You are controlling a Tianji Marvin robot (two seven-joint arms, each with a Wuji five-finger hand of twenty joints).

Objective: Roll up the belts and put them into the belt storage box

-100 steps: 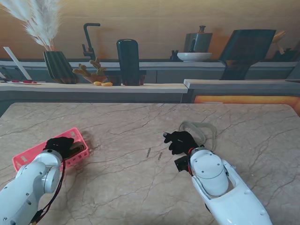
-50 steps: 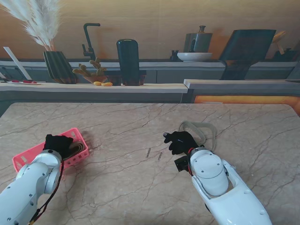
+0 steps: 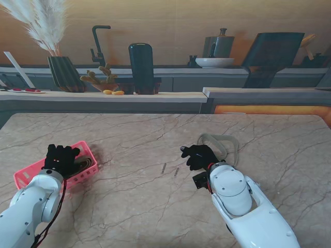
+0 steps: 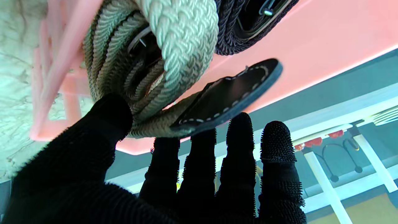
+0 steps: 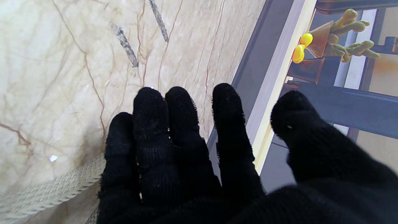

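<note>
**Belt Storage: Condition at the Pink Box**

The pink belt storage box (image 3: 31, 173) is sitting at the left side of the marble table (image 3: 155, 206). A rolled beige braided belt (image 4: 174, 46) with a dark stitched leather tip (image 4: 230, 93) is lying inside it, touching a coiled dark braided belt (image 4: 230, 34) in the same box. A second pale belt (image 3: 220, 144) is lying in a loose loop on the table at the right.

The left hand (image 3: 59, 157) is hovering over the box with fingers extended and slightly apart, its thumb (image 4: 108, 118) touching the beige roll; no grip is visible. The right hand (image 3: 199, 155) is hovering above the table near the loose loop, fingers extended, gripping nothing
</note>
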